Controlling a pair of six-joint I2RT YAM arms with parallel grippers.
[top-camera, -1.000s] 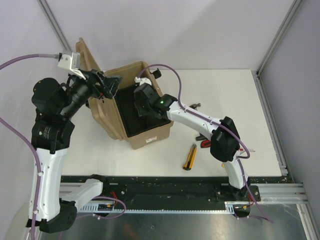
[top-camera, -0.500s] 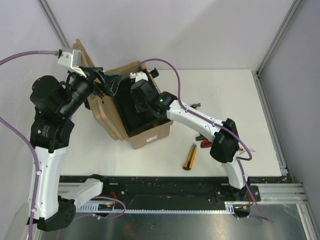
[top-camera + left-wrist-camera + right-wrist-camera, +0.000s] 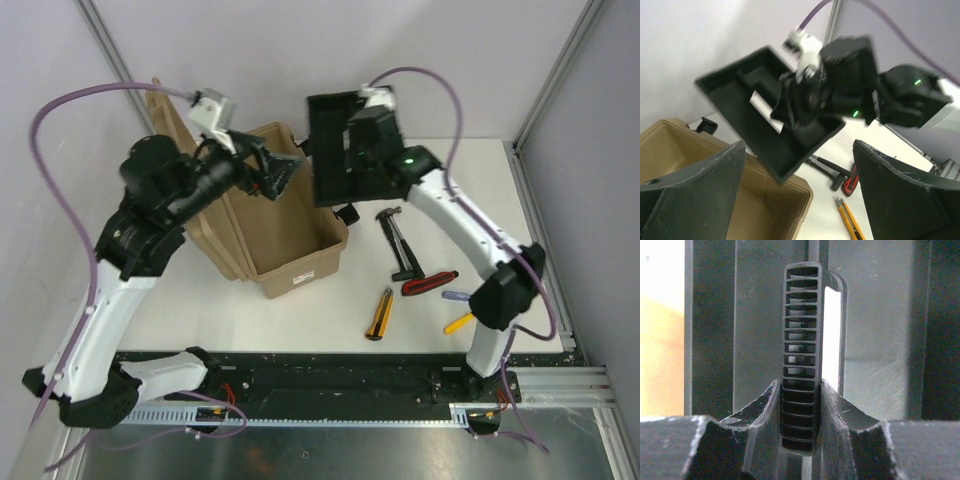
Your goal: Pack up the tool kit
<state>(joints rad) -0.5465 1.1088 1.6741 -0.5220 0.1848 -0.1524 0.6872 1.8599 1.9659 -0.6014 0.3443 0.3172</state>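
Several loose tools, a yellow utility knife (image 3: 379, 313) and a red-handled tool (image 3: 430, 283) among them, lie lower right on the white table (image 3: 480, 190), boxed in by pale grey walls and aluminium posts. The tan tool kit (image 3: 300, 265) stands left of centre, its lid open. My right gripper (image 3: 800, 385) pinches the ribbed handle (image 3: 801, 340) of a black tray (image 3: 330, 150) held up at upper centre, while my left gripper (image 3: 280, 170) hangs spread wide and empty above the kit's far rim.

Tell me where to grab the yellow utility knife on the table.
Probably best: grip the yellow utility knife at mid-body, coming straight down from above and closing across its narrow width. It lies flat on the table, nothing touching it, so both long sides are free.
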